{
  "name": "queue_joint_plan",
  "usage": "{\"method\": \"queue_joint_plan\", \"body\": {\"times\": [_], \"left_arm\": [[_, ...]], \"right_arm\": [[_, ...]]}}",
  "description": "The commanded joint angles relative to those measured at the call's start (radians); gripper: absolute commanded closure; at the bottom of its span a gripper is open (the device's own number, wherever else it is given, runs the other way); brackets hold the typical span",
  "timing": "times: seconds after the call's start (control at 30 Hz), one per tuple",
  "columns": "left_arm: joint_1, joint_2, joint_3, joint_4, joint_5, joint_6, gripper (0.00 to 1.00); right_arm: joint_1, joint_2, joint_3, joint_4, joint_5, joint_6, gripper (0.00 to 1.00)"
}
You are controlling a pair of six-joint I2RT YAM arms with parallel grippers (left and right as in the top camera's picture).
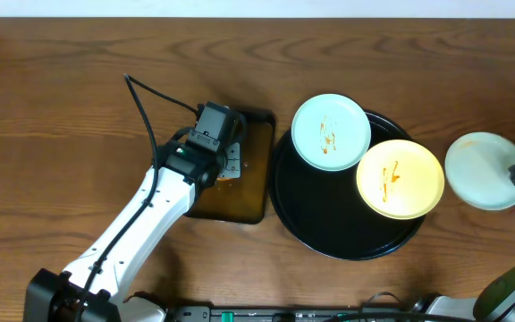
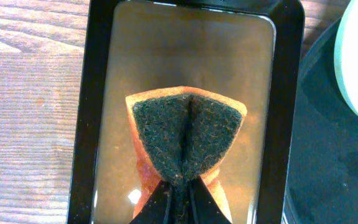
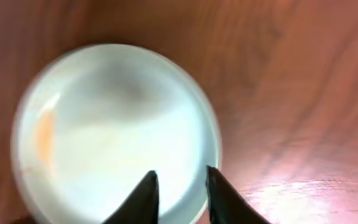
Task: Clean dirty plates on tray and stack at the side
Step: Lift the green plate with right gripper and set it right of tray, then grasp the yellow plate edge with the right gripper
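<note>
Now the left claw (image 2: pixel 179 182) pinches the sponge (image 2: pixel 185 130) over the brown tray (image 2: pixel 82 124) and the right claw (image 3: pixel 179 177) hangs apart above a mint plate (image 3: pixel 104 112), so wiping the smeared plates (image 1: pixel 331 132) on the black tray (image 1: pixel 329 228) likely comes next.

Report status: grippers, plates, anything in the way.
Left gripper shut on sponge over brown tray. Right gripper open above side plate, off black tray. Mint plate, yellow plate smeared, on it. No obstruction seen.

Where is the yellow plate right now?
Overhead view: the yellow plate sits on the right side of the black tray, beside the smeared mint plate at its upper left; another mint plate lies off the tray, further right.
</note>
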Motion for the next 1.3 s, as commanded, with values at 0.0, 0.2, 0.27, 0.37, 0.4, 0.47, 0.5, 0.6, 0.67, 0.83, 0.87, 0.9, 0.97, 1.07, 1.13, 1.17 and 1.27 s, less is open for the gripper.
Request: {"method": "queue_joint_plan", "body": {"times": [0.0,0.2,0.27,0.37,0.4,0.47,0.5,0.6,0.67,0.83,0.87,0.9,0.97,1.07,1.13,1.17,1.27], "left_arm": [[0.005,0.003,-0.01,-0.003,-0.02,0.006,0.92],[0.004,0.003,-0.01,-0.003,-0.02,0.006,0.92],[0.005,0.003,-0.01,-0.003,-0.02,0.006,0.92],[0.004,0.003,-0.01,-0.005,-0.02,0.006,0.92],[0.004,0.003,-0.01,-0.005,-0.02,0.006,0.92],[0.004,0.003,-0.01,-0.006,-0.02,0.006,0.92],[0.004,0.003,-0.01,-0.007,-0.02,0.006,0.92],[0.004,0.003,-0.01,-0.007,-0.02,0.006,0.92],[0.004,0.003,-0.01,-0.007,-0.02,0.006,0.92],[0.004,0.003,-0.01,-0.007,-0.02,0.006,0.92],[0.004,0.003,-0.01,-0.007,-0.02,0.006,0.92],[0.004,0.003,-0.01,-0.007,-0.02,0.006,0.92],[0.004,0.003,-0.01,-0.007,-0.02,0.006,0.92],[0.004,0.003,-0.01,-0.007,-0.02,0.006,0.92],[0.004,0.003,-0.01,-0.007,-0.02,0.006,0.92],[0.004,0.003,-0.01,-0.007,-0.02,0.006,0.92],[0.004,0.003,-0.01,-0.006,-0.02,0.006,0.92]], "right_arm": [[0.007,-0.002,0.019,-0.003,-0.257,-0.137,0.66],[0.054,-0.002,0.018,-0.143,-0.482,-0.314,0.53],[0.078,-0.002,0.011,-0.182,-0.481,-0.336,0.54],[0.115,0.0,-0.022,-0.188,-0.47,-0.362,0.54],[0.127,0.0,-0.038,-0.181,-0.451,-0.361,0.53],[0.148,0.0,-0.074,-0.159,-0.42,-0.36,0.54],[0.156,0.0,-0.095,-0.142,-0.417,-0.361,0.54],[0.174,0.0,-0.159,-0.089,-0.418,-0.356,0.56],[0.179,0.0,-0.202,-0.049,-0.431,-0.35,0.61],[0.181,0.0,-0.256,-0.002,-0.455,-0.35,0.92],[0.181,-0.001,-0.256,-0.002,-0.457,-0.35,0.96],[0.181,-0.002,-0.256,-0.002,-0.463,-0.35,0.97],[0.181,-0.004,-0.255,-0.002,-0.476,-0.35,0.99],[0.182,-0.016,-0.255,-0.011,-0.506,-0.35,0.99],[0.182,-0.042,-0.255,-0.031,-0.507,-0.351,0.99],[0.182,-0.059,-0.255,-0.042,-0.504,-0.35,0.99],[0.191,-0.129,-0.255,-0.078,-0.504,-0.351,0.99]]}}
